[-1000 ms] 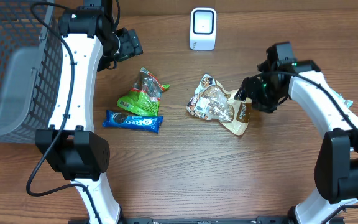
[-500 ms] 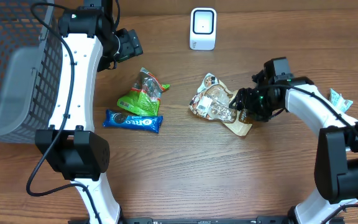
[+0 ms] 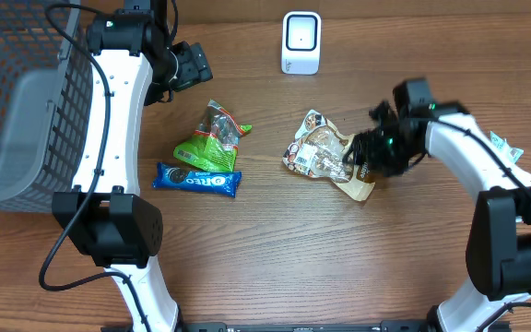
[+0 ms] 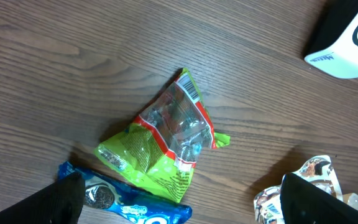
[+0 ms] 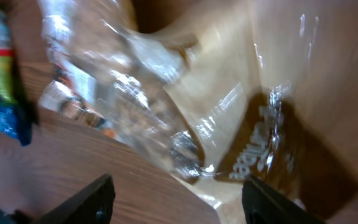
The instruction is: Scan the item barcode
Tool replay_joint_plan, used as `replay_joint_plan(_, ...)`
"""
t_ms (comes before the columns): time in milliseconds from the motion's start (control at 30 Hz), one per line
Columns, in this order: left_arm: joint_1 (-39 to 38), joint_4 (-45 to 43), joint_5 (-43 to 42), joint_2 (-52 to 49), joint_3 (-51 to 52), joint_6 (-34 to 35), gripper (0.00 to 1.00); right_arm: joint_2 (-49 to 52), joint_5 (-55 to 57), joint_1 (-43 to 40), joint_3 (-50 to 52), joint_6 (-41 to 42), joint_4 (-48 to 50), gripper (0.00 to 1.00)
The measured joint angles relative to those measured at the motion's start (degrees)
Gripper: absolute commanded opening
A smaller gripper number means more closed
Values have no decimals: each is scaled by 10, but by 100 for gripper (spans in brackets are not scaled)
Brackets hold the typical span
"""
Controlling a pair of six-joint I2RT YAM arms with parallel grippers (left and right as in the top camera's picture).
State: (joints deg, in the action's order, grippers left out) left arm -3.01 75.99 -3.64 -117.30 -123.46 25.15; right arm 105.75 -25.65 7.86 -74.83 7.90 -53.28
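Overhead view, 12 o'clock taken as the far edge of the bench (image 3: 275, 258).

- The scanner (image 3: 300, 42), a small white box with a dark window, stands upright near the 12 o'clock edge. It is well apart from all the packets.
- The snack bag (image 3: 323, 153) is clear-fronted with a brown end. It lies flat just right of the bench's centre, toward 5 o'clock from the scanner.
- The right hand (image 3: 361, 160) is low over the bag's brown end, at the bag's 3 o'clock side. In the wrist view we see its fingers (image 5: 93, 200) spread wide with the crinkled bag below and between them. Neither one presses into the film, so we see no pinch. We cannot tell whether the fingertips touch the bench.
- The left hand (image 3: 192, 66) hangs above the bench toward 10 o'clock, clear of everything. Its fingers (image 4: 59, 199) stand wide apart with nothing between them.
- The green bag (image 3: 210, 138) lies at 9 o'clock from the snack bag, apart from it. A striped code patch shows near its upper corner in the left wrist view.
- The blue Oreo pack (image 3: 196, 179) lies at 6 o'clock of the green bag and touches its lower edge.
- The wire basket (image 3: 12, 83) sits at the 9 o'clock edge.
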Motion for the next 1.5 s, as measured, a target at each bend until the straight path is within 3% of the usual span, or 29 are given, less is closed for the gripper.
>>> replay_joint_plan(167,0,-2,0,0,0,0,92,0,32,0,-108,-100,-17,86)
replay_joint_plan(400,0,-2,0,0,0,0,93,8,47,0,-122,-271,86,88)
replay_joint_plan(733,0,9,0,-24,0,0,90,107,7,0,-122,-370,164,78)
replay_joint_plan(867,0,23,-3,-55,0,0,86,147,-31,0,-122,-404,132,77)
replay_joint_plan(1300,0,15,-19,-76,0,0,86,161,-142,0,-122,-511,-81,73)
replay_joint_plan(1500,0,16,-27,-76,0,0,87,176,-184,0,-121,-488,-73,73)
